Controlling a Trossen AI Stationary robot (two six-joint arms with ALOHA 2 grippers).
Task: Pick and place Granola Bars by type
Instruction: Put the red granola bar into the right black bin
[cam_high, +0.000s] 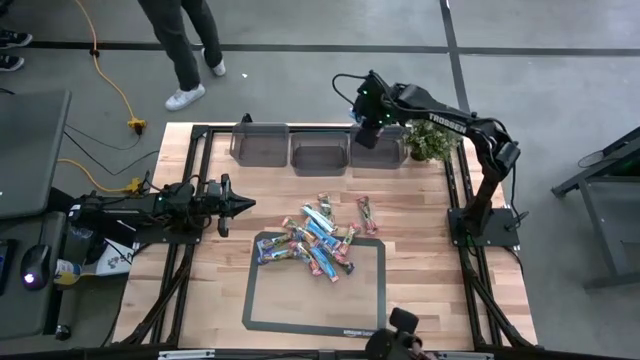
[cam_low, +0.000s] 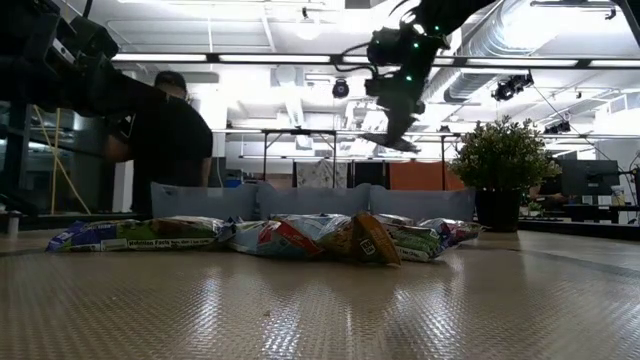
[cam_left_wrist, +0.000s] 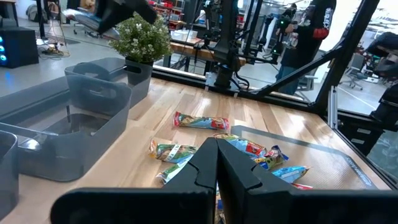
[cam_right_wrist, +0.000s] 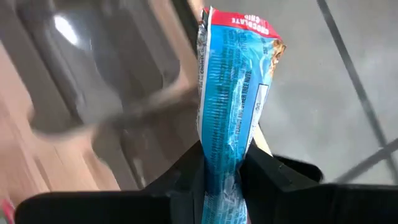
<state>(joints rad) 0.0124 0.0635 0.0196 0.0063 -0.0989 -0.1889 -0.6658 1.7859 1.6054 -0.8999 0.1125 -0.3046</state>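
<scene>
Several granola bars (cam_high: 318, 236) in blue, green and multicoloured wrappers lie in a loose pile at the table's middle, partly on a black-outlined mat; the low view shows the pile (cam_low: 270, 237) lying flat. My right gripper (cam_high: 368, 133) hangs over the rightmost of three grey bins (cam_high: 378, 150) at the far edge, shut on one bright blue bar (cam_right_wrist: 231, 93). It is well above the bin tops in the low view (cam_low: 398, 120). My left gripper (cam_high: 243, 203) waits shut, left of the pile, and in its own view (cam_left_wrist: 216, 163) points toward the bars (cam_left_wrist: 200, 121). My right gripper pinches the blue bar between its two fingers (cam_right_wrist: 273, 171) at one end (cam_right_wrist: 222, 163). The bar lies along the fingers and sticks out past their tips, its free red-striped end (cam_right_wrist: 239, 22) leading. It is lifted clear, above the bin.
Three grey bins stand in a row along the far edge (cam_high: 260, 143) (cam_high: 320, 156). A potted plant (cam_high: 432, 142) stands right of them, close to my right arm. A person (cam_high: 185, 50) stands beyond the far edge. Bare wood lies between pile and bins.
</scene>
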